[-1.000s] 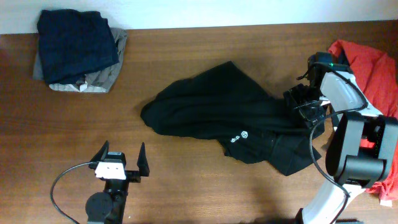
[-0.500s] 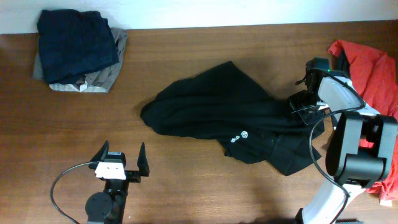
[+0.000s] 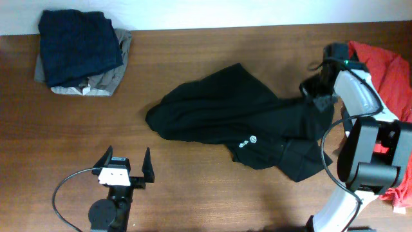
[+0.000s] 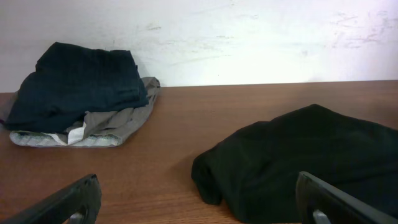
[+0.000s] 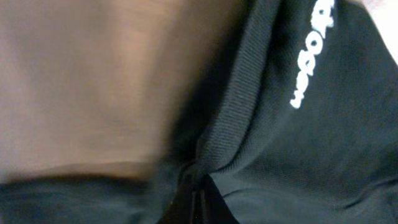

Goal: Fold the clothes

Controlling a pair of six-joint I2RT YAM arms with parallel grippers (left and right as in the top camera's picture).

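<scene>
At 10 o'clock a navy garment (image 3: 78,46) lies folded over a grey garment (image 3: 106,82) that is mostly hidden beneath it; at 7 o'clock the left gripper (image 3: 124,169) sits with jaws spread wide, holding nothing; the black garment (image 3: 225,116) sprawls crumpled mid-bench (image 3: 193,193). At 2 o'clock the right gripper (image 3: 318,96) is clamped onto the black garment's ribbed edge, fingers buried in cloth, its wrist view blurred; the red garment (image 3: 386,71) at 3 o'clock is cut off by the frame.

black garment (image 5: 298,155): matt ribbed knit cloth | table (image 3: 193,51): smooth brown wood
</scene>
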